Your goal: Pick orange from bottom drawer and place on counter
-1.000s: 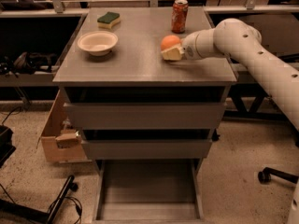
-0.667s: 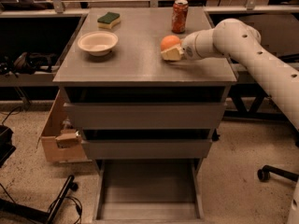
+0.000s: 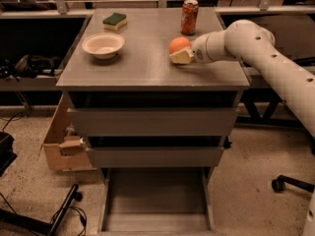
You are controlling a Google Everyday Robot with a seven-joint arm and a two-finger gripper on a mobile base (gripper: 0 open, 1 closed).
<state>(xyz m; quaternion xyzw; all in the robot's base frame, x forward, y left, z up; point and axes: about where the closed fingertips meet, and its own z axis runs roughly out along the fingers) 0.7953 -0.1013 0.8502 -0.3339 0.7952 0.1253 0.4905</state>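
- The jaws are opening: pincer (image 3: 180,52) stays right of centre, at the orange (image 3: 178,44).
- Fruit rests on the grey surface (image 3: 142,63), near the soda can (image 3: 189,16).
- Lower centre: bottom drawer (image 3: 155,200) open.

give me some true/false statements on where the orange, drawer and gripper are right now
1. The orange lies in the bottom drawer. False: it is at the counter, right at the gripper.
2. The bottom drawer is pulled open. True.
3. The soda can stands behind the orange. True.
4. The sponge sits inside the bowl. False: it lies on the counter behind the bowl.
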